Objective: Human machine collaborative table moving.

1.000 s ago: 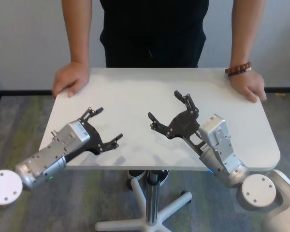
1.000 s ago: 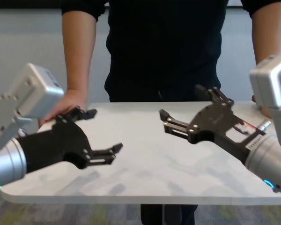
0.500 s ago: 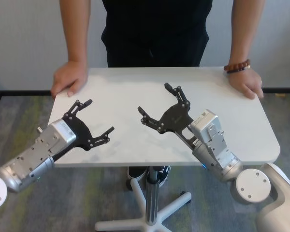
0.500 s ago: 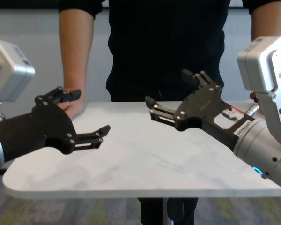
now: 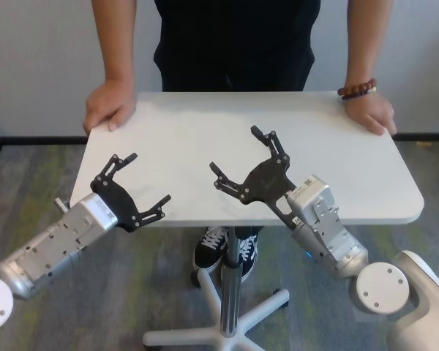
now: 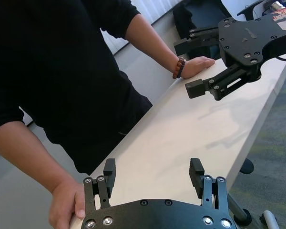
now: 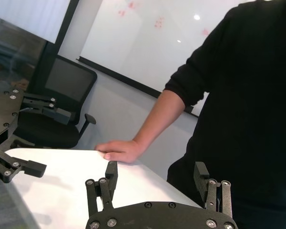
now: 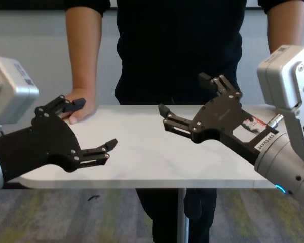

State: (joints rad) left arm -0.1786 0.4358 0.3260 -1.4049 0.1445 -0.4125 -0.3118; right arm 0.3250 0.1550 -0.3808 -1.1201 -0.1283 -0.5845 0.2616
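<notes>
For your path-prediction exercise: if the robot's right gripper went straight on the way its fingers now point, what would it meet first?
Probably the human. The right gripper, open above the table, points across it toward the torso; depth is unclear.

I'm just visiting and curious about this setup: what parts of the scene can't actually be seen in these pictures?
- The person's face: cut off by the top edge in head and chest views.
- The table's underside: hidden by its own top, so any grip underneath can't be judged.
- The right hand's fingertips: curled over the far edge in the head view.
- Whether either open end effector, left or right, touches the tabletop: unclear in every view.
</notes>
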